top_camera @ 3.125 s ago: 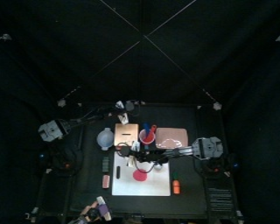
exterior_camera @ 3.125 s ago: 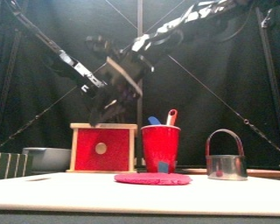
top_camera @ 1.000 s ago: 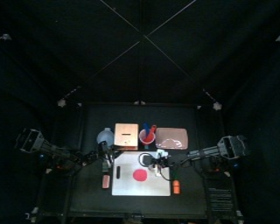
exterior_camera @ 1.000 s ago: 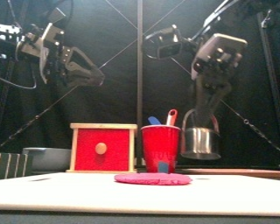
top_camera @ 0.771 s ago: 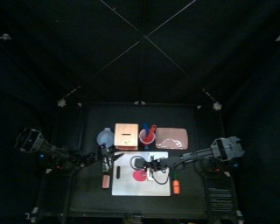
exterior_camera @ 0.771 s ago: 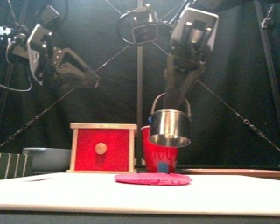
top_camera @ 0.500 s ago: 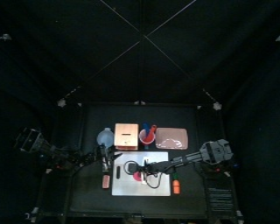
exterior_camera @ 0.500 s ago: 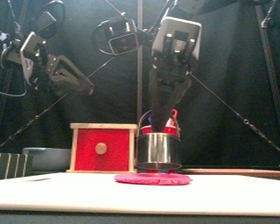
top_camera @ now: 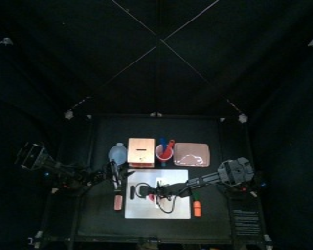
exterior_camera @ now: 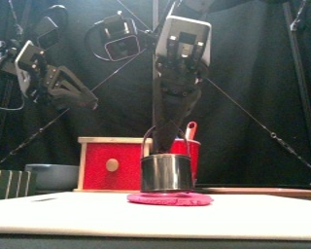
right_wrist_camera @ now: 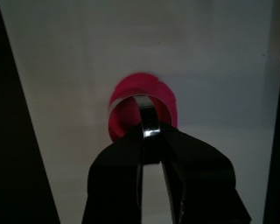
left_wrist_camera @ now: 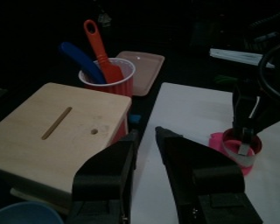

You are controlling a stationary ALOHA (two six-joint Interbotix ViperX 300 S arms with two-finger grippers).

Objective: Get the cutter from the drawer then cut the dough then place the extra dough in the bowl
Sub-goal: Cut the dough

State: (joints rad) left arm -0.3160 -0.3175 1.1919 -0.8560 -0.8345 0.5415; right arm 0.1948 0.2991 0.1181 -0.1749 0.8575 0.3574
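The right claw (right_wrist_camera: 152,131) gripped the round metal cutter (exterior_camera: 169,173), set on the flat pink dough disc (exterior_camera: 170,198) below it. The left claw (left_wrist_camera: 146,136) was open. Moving extra dough to the blue-grey bowl (exterior_camera: 51,175) was left.

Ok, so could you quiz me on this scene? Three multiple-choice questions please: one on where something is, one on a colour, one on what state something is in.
1. Where does the metal cutter stand?
A in the bowl
B on the dough
C on top of the wooden box

2. What colour is the dough?
A green
B white
C pink-red

3. How is the left gripper?
A open and empty
B shut on a knife
C shut on the cutter

Answers:
1 B: it sits on the dough disc on the white board.
2 C: the front view shows it.
3 A: its jaws stand apart around nothing; the right gripper holds the cutter's wire handle.
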